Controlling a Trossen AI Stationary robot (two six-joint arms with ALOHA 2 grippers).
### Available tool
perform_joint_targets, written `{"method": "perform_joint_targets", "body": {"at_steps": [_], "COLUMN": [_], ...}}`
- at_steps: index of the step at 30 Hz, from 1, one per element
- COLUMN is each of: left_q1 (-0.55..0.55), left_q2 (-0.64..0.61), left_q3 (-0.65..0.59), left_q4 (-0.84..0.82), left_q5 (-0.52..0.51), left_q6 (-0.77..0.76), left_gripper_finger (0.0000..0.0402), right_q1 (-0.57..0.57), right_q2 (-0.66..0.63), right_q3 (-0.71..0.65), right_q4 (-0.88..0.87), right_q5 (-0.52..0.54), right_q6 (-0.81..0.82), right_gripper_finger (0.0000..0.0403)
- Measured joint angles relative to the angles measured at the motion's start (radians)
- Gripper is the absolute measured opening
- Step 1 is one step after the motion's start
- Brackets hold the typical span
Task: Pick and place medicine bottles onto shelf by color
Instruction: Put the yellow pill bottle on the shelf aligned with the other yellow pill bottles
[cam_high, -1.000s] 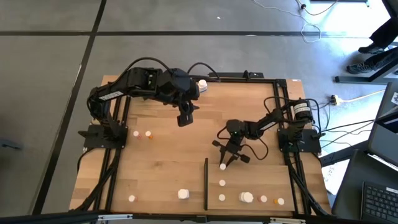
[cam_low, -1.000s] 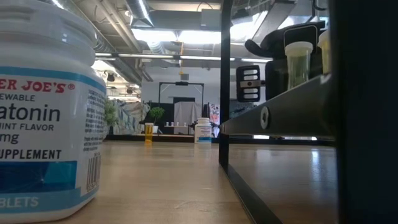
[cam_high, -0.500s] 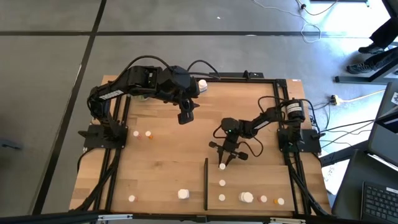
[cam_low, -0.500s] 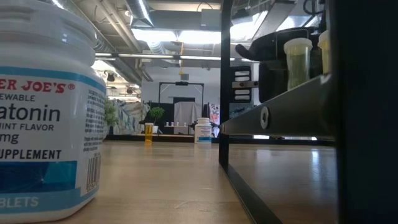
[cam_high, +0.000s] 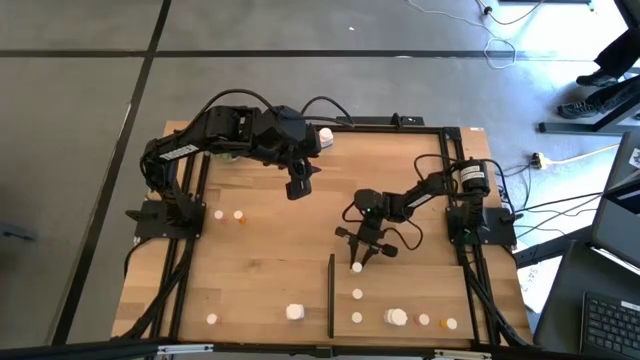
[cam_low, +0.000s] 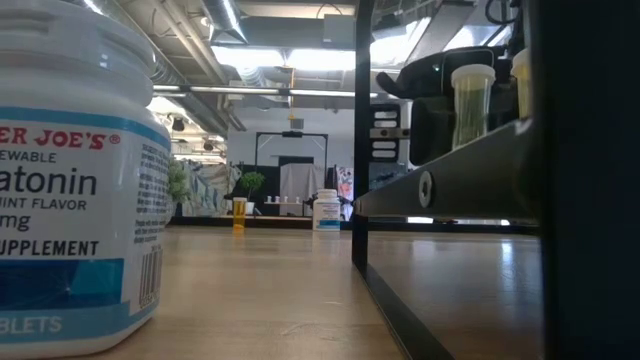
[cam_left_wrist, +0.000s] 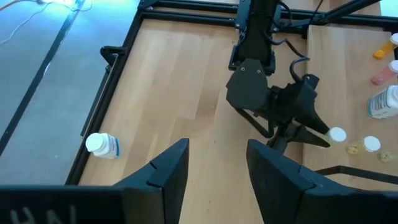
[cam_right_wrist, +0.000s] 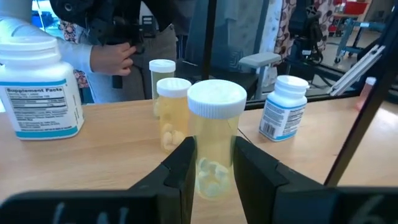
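I have the right gripper just right of centre in the high view, its jaws clamped on a pale capped bottle, carried just above the shelf at lower right. Five bottles already stand there, so I judge the sorting partly done. Left to move: two bottles at middle left, two at lower left, one near the top edge. My left gripper hangs above centre, jaws apart around nothing.
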Motion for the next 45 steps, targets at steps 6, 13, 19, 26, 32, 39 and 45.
{"method": "perform_joint_targets", "body": {"at_steps": [6,13,19,26,32,39,45], "left_q1": [0.0,0.0,0.0,0.0,0.0,0.0,0.006], "left_q2": [0.0,0.0,0.0,0.0,0.0,0.0,0.0], "left_q3": [0.0,0.0,0.0,0.0,0.0,0.0,0.0], "left_q4": [0.0,0.0,0.0,0.0,0.001,0.001,0.001], "left_q5": [0.0,0.0,0.0,0.0,0.0,0.0,0.0], "left_q6": [0.0,0.0,-0.001,-0.001,-0.002,-0.001,0.0], "left_gripper_finger": [0.0155,0.0155,0.0155,0.0155,0.0155,0.0155,0.0155], "right_q1": [0.0,0.0,0.0,0.0,0.0,0.0,0.0], "right_q2": [0.0,0.003,0.035,0.04,0.044,0.044,0.044], "right_q3": [0.0,0.0,0.002,0.025,0.033,0.033,0.033], "right_q4": [-0.01,-0.008,-0.001,-0.009,-0.033,-0.04,-0.083], "right_q5": [0.0,-0.009,-0.022,-0.027,-0.026,-0.019,-0.017], "right_q6": [-0.007,-0.012,-0.011,-0.048,-0.035,-0.035,-0.062], "right_gripper_finger": [0.0097,0.0097,0.0097,0.0097,0.0101,0.0105,0.0106]}}
